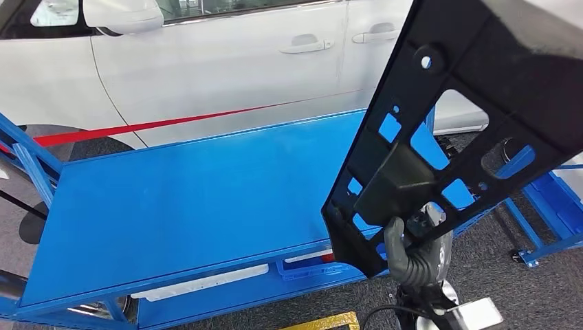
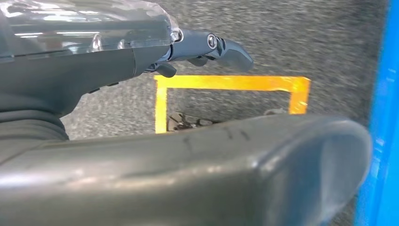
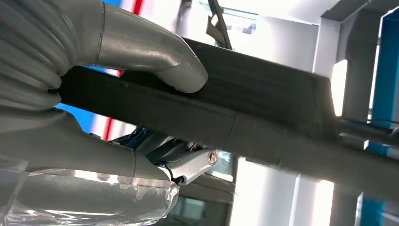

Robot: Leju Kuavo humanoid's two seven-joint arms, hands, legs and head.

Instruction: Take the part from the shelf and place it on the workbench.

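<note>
Now the right hand [image 1: 416,251] grips the black perforated plastic part [image 1: 454,117] raised over the blue workbench's [image 1: 192,199] right end, the left hand [image 2: 188,52] hangs open, so lowering it flat looks next.

1 black part [image 1: 481,96], 1 blue workbench [image 1: 192,199], 1 white car [image 1: 227,62].

Matt black plastic part [image 1: 474,103]; smooth painted-metal workbench [image 1: 192,199]; rough grey carpet floor [image 2: 282,37].
</note>
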